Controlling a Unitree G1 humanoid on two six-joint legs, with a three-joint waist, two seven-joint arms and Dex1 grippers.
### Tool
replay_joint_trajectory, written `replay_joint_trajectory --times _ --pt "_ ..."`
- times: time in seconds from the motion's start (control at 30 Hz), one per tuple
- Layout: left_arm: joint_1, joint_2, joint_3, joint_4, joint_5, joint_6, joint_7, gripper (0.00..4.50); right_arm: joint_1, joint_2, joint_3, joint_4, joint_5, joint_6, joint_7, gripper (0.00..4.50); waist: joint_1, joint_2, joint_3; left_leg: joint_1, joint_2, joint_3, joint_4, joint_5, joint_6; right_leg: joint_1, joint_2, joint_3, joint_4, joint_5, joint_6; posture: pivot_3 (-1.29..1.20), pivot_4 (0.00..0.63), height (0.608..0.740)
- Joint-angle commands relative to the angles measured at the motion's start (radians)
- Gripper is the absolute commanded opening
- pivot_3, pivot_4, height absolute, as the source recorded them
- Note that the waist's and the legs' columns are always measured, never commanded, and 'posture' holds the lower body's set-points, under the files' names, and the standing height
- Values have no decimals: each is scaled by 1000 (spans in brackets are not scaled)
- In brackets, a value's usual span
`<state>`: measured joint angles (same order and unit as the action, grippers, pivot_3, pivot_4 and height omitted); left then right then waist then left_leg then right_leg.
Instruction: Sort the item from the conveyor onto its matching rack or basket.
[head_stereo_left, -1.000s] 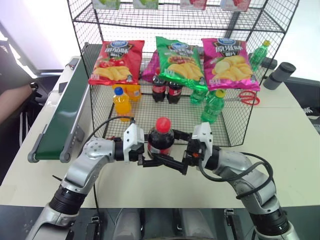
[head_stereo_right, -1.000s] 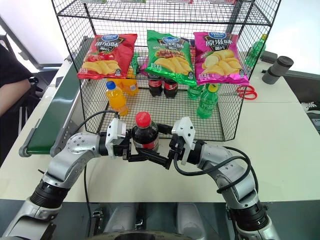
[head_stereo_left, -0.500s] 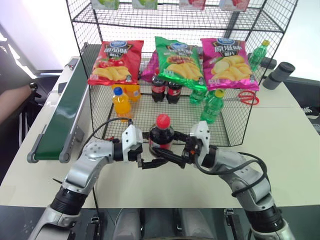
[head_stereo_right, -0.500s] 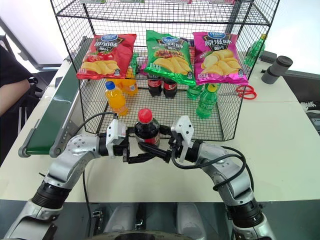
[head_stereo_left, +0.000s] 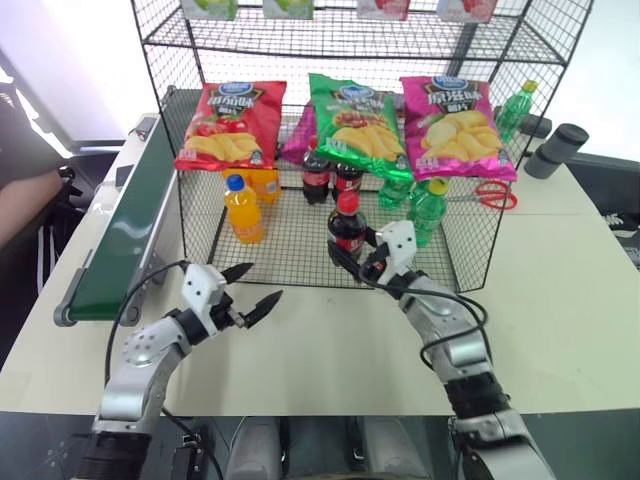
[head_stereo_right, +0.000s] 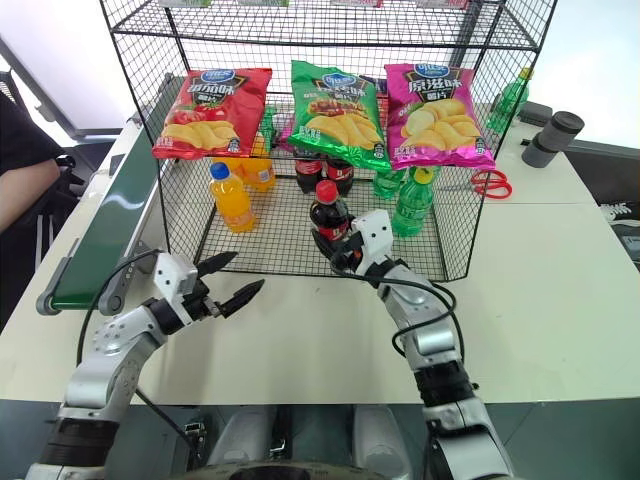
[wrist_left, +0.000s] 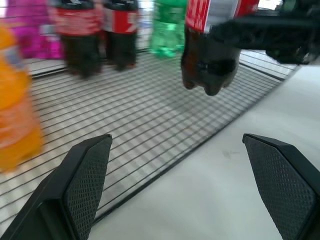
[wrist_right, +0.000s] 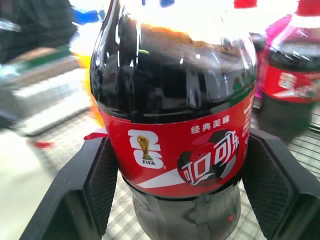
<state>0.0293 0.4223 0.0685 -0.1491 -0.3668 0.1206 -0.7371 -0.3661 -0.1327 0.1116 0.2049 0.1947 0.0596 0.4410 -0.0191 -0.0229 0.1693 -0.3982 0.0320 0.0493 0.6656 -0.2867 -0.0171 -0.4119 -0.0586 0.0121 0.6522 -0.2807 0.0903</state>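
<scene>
1. Since the earlier frame, the left gripper (head_stereo_left: 250, 286) has let go of the cola bottle (head_stereo_left: 347, 223) and drawn back toward the robot's left, and the right gripper (head_stereo_left: 352, 252) has carried the bottle forward to the wire basket (head_stereo_left: 470, 258).
2. Right arm: extended forward from the lower right, forearm angled toward the centre, gripper roughly level and pointing forward and slightly left.
3. Right fingers (wrist_right: 100, 185): closed on the cola bottle, one pad on each side of its red label. The bottle is upright with the red cap on top.
4. Bottle location: at the basket's front edge, base raised above the mesh floor, as the left wrist view shows (wrist_left: 210, 55). It is in front of the two cola bottles (head_stereo_left: 330, 178) standing inside, with the green bottle (head_stereo_left: 428, 212) to its right and the orange soda bottle (head_stereo_left: 243, 210) well to its left.
5. Left arm: bent at the elbow over the table (head_stereo_left: 560, 300) in front of the basket, near the conveyor (head_stereo_left: 125, 235); gripper level, pointing forward and right.
6. Left fingers (wrist_left: 85, 185): spread wide, nothing between them, apart from the bottle.
7. Three crisp bags (head_stereo_left: 350, 120) hang on the rack above the basket.
</scene>
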Motion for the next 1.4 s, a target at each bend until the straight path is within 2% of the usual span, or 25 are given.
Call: replay_joint_trajectory --times 0.03,0.33,0.63,0.73,0.9,1.0,1.27,1.4 --pt "15 1 10 -60 -7 -13 8 4465 -87 49 -12 105 -27 -116 -19 2954 0 0 0 0 0 0 0 0 0 0 0 0 0 0 0 0 150 740" --pt "48 6 4 -119 -19 4 16 4465 -271 122 -83 473 -45 -261 -74 2954 -1 0 0 0 0 1 0 0 0 0 -2 0 1 0 0 0 150 740" --pt "27 6 -17 -133 -14 32 28 4465 -324 139 -115 601 -39 -315 -52 2954 -18 1 0 1 0 1 0 0 0 0 -2 0 2 0 0 0 150 740" --pt "12 7 -18 -133 -16 42 29 4500 -307 136 -117 580 -39 -314 -39 4381 -25 1 0 1 0 1 0 0 -1 0 -3 0 2 0 0 0 150 740" --pt "-11 13 -33 -133 17 47 38 4500 -252 112 -100 478 -59 -306 -17 4448 -25 1 0 1 0 1 -1 0 -1 0 -3 0 2 0 0 0 150 740" --pt "-30 16 -41 -140 19 66 47 4500 -160 62 -72 329 -65 -277 38 4448 -22 1 0 1 0 1 -1 0 -1 1 -3 0 2 0 0 0 150 740" --pt "-73 68 -9 -142 -6 132 43 4500 123 -153 -87 -137 25 -87 188 4448 -25 2 0 2 -1 1 -1 0 0 1 -4 0 2 0 0 0 150 740" --pt "-83 128 38 -110 -19 136 7 4500 227 -295 -173 -304 111 8 255 4448 -24 3 1 6 0 1 -3 0 0 4 -3 1 2 0 -1 0 150 740"
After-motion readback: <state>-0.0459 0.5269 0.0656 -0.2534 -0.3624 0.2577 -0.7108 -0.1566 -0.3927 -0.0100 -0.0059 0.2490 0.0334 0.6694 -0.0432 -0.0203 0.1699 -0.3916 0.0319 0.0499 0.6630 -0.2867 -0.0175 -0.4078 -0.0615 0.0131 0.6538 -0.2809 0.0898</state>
